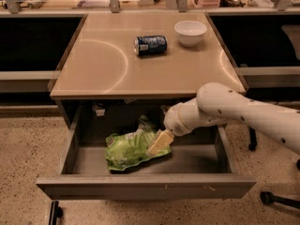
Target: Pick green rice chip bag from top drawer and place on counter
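The green rice chip bag [129, 150] lies crumpled on the floor of the open top drawer [145, 185], left of its middle. My gripper [158, 143] reaches down from the white arm at the right and its pale fingers rest over the bag's right end, still open. The counter [108, 64] spans above the drawer.
A blue soda can [150, 45] lies on its side at the counter's back middle. A white bowl [190, 32] stands to its right. Dark open shelving flanks both sides. A chair base with a wheel [268, 198] stands on the floor at right.
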### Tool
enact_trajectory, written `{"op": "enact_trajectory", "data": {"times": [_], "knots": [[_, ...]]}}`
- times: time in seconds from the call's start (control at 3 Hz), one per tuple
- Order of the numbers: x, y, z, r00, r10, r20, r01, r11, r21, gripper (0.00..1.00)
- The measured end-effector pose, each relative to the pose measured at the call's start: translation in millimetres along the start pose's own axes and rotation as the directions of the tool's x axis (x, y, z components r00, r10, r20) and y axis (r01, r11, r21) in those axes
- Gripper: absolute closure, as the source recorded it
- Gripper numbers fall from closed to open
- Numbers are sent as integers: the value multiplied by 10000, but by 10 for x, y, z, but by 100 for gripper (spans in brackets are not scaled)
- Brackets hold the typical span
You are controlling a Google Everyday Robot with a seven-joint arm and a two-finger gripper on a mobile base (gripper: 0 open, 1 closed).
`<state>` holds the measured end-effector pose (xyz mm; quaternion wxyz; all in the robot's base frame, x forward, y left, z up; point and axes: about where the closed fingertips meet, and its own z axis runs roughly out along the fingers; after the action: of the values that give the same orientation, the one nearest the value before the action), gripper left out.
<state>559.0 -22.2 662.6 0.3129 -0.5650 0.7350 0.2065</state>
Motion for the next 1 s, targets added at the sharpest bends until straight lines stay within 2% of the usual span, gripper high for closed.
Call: {"op": "enact_trajectory", "data": {"times": [0.67,1.0], "knots": [[42,-20,53,9998,192,41,-193,9995,235,0],[40,109,291,9995,248,192,-245,9996,-168,0]]}}
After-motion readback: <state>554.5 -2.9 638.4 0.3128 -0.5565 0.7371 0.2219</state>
